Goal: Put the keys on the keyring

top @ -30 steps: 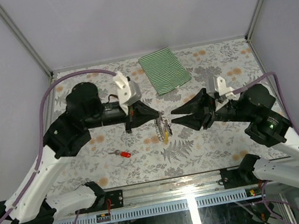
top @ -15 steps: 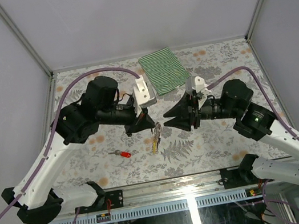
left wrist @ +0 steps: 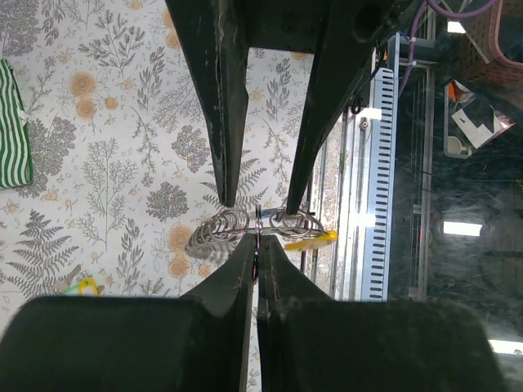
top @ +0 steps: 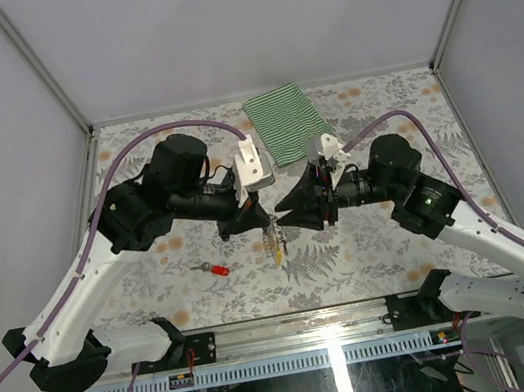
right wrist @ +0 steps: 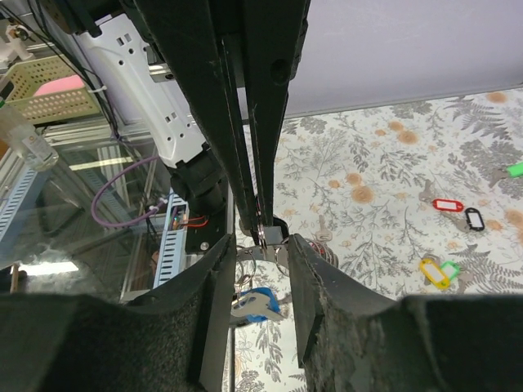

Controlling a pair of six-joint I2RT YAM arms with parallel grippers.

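The left jaws are pressed shut on the keyring (left wrist: 225, 227) and hold it up over the counter (top: 373, 247), I think to steady it for threading. The right jaws stand apart on both sides of it. A yellow-tagged key (left wrist: 315, 239) hangs there, and a red-tagged key (top: 219, 269) lies apart. I can read no writing.

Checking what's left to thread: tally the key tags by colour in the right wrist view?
red tag: 1
black tag: 1
yellow tag: 1
green tag: 1 (a green scrap cut off at the right edge is not counted)
blue tag: 1, hanging, not on the table
Total: 5
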